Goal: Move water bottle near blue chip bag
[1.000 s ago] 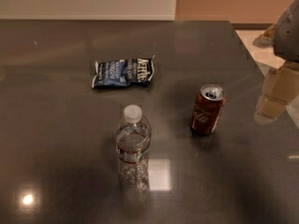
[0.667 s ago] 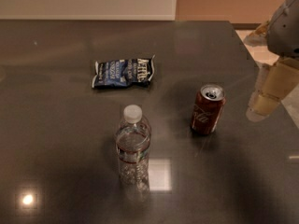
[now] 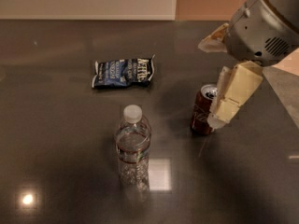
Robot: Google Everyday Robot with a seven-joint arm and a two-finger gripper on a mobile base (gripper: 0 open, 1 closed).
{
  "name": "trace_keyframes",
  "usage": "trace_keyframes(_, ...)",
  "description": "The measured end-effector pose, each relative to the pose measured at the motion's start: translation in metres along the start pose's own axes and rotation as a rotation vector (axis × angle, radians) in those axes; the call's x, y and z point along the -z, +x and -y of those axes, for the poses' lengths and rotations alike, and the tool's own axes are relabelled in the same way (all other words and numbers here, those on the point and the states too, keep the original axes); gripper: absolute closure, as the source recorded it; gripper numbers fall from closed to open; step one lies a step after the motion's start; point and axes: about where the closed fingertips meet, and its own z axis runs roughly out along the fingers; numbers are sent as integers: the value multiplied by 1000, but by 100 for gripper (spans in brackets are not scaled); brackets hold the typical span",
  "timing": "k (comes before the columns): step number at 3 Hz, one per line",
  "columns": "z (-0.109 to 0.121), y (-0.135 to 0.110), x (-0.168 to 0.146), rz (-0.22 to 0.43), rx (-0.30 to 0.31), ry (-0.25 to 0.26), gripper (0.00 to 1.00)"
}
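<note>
The water bottle stands upright near the middle front of the dark table, clear with a white cap. The blue chip bag lies flat behind it, further back and slightly left. My gripper hangs at the right, its cream-coloured fingers pointing down and left, partly in front of a red soda can. It is well to the right of the bottle and holds nothing that I can see.
The red soda can stands upright to the right of the bottle. The table's right edge runs diagonally at the far right. A wall lies beyond the table's back edge.
The gripper and arm have moved left and further into view, from beside the table's right edge to in front of the soda can. The bottle, bag and can have not moved.
</note>
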Motion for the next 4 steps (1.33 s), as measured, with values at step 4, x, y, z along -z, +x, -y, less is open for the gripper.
trace_keyframes(4, -69, -77, -78, 137, 180, -177, 0)
